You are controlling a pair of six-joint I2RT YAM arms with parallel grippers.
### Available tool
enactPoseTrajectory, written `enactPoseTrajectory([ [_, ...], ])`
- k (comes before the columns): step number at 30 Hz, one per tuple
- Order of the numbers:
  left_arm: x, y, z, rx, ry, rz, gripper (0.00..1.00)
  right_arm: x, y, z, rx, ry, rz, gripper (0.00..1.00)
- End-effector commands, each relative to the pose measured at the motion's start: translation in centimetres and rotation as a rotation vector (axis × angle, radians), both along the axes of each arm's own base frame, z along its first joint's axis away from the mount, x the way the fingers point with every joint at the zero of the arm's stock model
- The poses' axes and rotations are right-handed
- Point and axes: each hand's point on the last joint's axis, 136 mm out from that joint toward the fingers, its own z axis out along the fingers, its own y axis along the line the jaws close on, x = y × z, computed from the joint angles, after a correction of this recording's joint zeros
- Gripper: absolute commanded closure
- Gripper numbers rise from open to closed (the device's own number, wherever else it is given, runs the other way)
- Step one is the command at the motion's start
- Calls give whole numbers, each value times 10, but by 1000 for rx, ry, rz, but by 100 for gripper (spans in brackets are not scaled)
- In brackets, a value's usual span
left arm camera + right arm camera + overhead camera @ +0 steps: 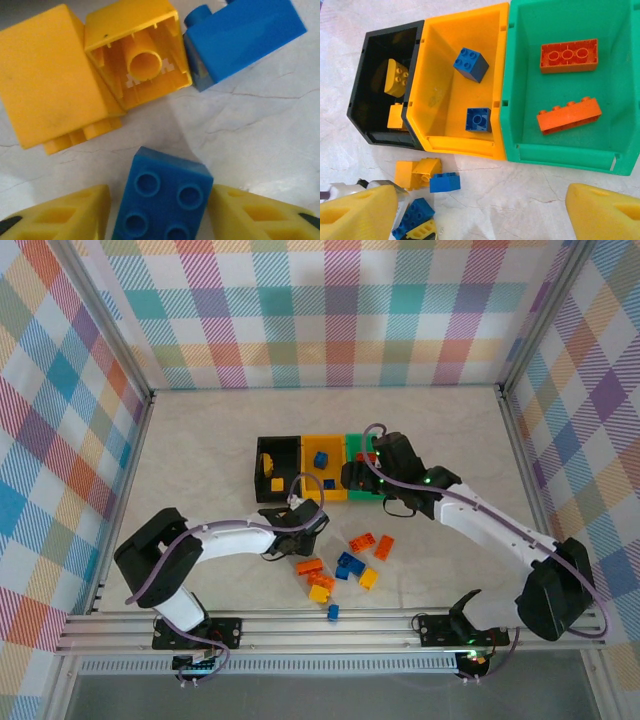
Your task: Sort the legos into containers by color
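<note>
My left gripper [159,210] is closing on a blue lego [162,197], studs up, between its yellow fingers [70,215], just above the table. Ahead of it lie two yellow legos [50,75] [137,55] and another blue one [245,35]. The containers stand in a row: black [357,107] with yellow legos [396,77], yellow [445,90] with two blue legos [471,64], green [520,150] with two orange legos [569,55]. My right gripper [482,210] hangs open over the bins.
Several loose legos lie in front of the bins: orange [362,541], blue [349,563], yellow [368,578], orange [310,566], and a small blue one [333,612] near the front rail. Both arms meet close by the bins [325,468].
</note>
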Motion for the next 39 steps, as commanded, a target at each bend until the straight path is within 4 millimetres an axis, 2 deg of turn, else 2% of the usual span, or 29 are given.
enactPoseTrajectory([
  [1, -7, 11, -6, 15, 39, 3, 56, -3, -8, 5, 10, -9, -23, 12],
  [6, -19, 23, 10, -4, 35, 15, 68, -3, -12, 6, 16, -16, -32, 13],
  [9, -16, 24, 35, -26, -8, 15, 70, -4, -15, 5, 19, -18, -43, 12],
  [12, -1, 14, 79, -80, -94, 7, 70, -7, -20, 2, 23, -13, -53, 13],
  [14, 18, 3, 107, -118, -147, 4, 70, -11, -24, -3, 23, -7, -58, 12],
  [17, 52, -15, 131, -162, -183, 7, 70, -17, -30, -13, 9, 13, -67, 12],
  [21, 104, -42, 142, -187, -195, 19, 70, -26, -37, -22, -6, 37, -72, 12],
  [22, 117, -45, 138, -180, -189, 27, 71, -29, -38, -24, -6, 41, -71, 12],
  [25, 154, -48, 131, -157, -185, 65, 71, -36, -41, -27, -6, 53, -65, 12],
  [28, 181, -47, 121, -158, -161, 99, 71, -44, -41, -30, 5, 71, -43, 12],
  [30, 192, -51, 118, -160, -152, 105, 69, -51, -40, -34, 6, 92, -21, 12],
  [33, 203, -58, 119, -161, -151, 102, 60, -61, -37, -39, 20, 117, 20, 12],
  [36, 207, -63, 126, -179, -150, 100, 40, -74, -30, -45, 43, 159, 81, 12],
  [39, 203, -66, 145, -225, -165, 95, 27, -90, -18, -49, 48, 201, 161, 13],
])
